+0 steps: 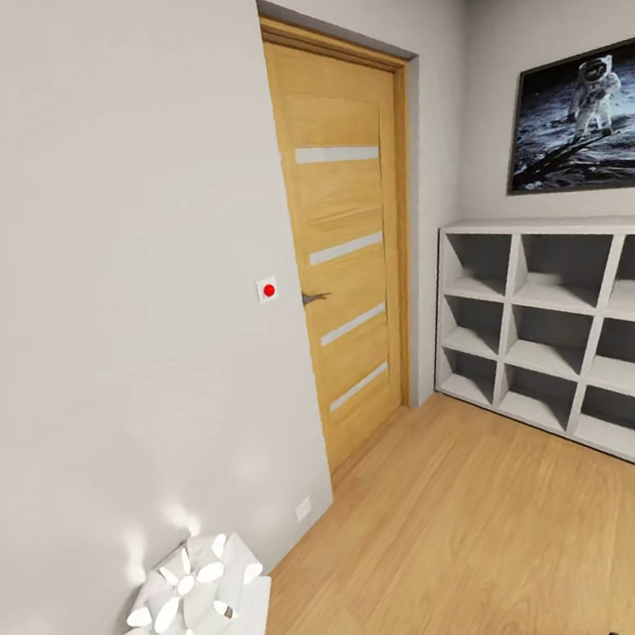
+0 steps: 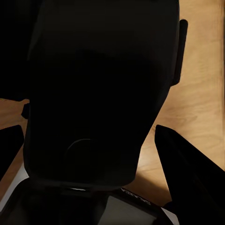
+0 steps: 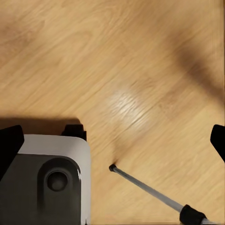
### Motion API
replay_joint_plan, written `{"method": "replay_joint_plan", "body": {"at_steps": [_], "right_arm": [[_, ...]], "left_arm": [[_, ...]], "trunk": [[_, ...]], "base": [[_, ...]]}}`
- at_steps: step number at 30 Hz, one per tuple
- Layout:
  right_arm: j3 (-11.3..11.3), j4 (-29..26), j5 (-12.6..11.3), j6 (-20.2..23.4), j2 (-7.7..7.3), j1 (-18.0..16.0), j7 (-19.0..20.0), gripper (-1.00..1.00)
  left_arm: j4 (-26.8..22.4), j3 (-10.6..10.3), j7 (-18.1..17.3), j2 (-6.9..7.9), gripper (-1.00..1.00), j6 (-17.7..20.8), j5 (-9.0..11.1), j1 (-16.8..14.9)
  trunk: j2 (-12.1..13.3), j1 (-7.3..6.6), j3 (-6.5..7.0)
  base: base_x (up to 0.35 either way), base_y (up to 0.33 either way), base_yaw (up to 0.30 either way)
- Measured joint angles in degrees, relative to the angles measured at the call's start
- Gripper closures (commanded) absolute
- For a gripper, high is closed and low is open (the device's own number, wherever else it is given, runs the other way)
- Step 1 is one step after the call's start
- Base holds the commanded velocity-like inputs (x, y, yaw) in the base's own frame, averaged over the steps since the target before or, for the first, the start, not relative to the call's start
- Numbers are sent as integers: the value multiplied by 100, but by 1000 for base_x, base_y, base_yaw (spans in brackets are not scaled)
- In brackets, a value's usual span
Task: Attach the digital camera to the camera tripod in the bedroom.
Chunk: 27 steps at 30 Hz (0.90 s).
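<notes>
Indoors, wooden door [image 1: 347,243], grey cube shelves [image 1: 564,343]

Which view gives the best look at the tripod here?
The right wrist view: a silver-grey tripod leg with black joint and black foot crosses the wooden floor. The head view faces the door and shelves instead.

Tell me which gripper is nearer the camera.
Left. The camera sits between the fingers of the left gripper; the right gripper hangs open over the floor by a tripod leg.
</notes>
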Motion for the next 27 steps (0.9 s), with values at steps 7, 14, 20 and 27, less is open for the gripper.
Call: {"method": "replay_joint_plan", "body": {"at_steps": [7, 14, 20, 27], "right_arm": [[0, 0, 0, 3, 0, 0, 6, -100], [0, 3, 0, 5, 0, 0, 16, -100], [0, 3, 0, 2, 0, 0, 17, -100], [0, 1, 0, -3, 0, 0, 18, -100]], "left_arm": [[0, -1, 3, 1, 100, 10, -10, 0], [0, -1, -16, 1, 100, 20, -64, 0], [0, -2, -34, 1, 100, 21, -232, 0], [0, -1, -39, 1, 100, 24, -364, 0]], "trunk": [[0, 0, 0], [0, 0, 0], [0, 0, 0], [0, 0, 0]], "base": [[0, 0, -292], [0, 0, -292], [0, 0, -292], [0, 0, -292]]}}
